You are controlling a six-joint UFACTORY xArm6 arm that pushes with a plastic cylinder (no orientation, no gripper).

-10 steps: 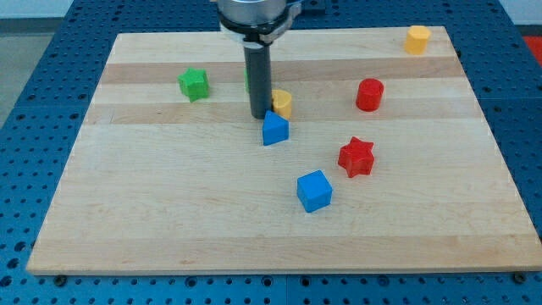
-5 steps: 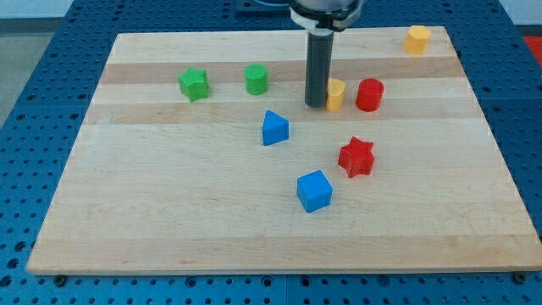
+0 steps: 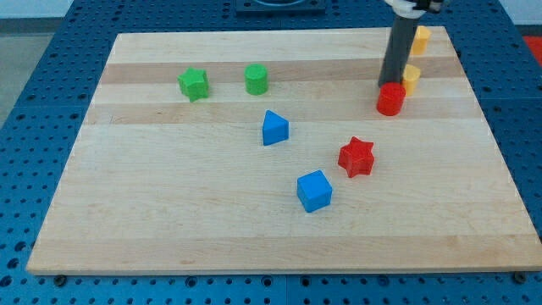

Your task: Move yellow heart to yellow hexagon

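Camera view, the only one here, is showing a pale wooden surface (image 3: 169, 195) lying on a blue perforated base (image 3: 34, 102), and no writing, brand mark or label is reading on any of it; no container is showing either, every block sitting bare on the wood. The dark rod is coming down at the view's upper right, and my tip (image 3: 390, 84) is resting at the top edge of the red cylinder (image 3: 390, 99), touching or nearly touching it. The yellow heart (image 3: 411, 79) is sitting just to the view's right of the rod, partly hidden behind it, so close that I cannot tell whether they are touching. The yellow hexagon (image 3: 420, 38) is standing near the surface's top right corner, above the heart and apart from it, with its left side covered by the rod. This arm is carrying no jaws, only the rod, so there is nothing spread or pressed together to report. A red star (image 3: 356, 157) is lying below the cylinder, well apart from it, and a blue cube (image 3: 314, 191) is sitting lower still, toward the view's left. A blue block with a pointed top (image 3: 273, 128) is standing near the middle. A green cylinder (image 3: 257, 79) and a green star-like block (image 3: 194, 84) are sitting side by side at the upper left.
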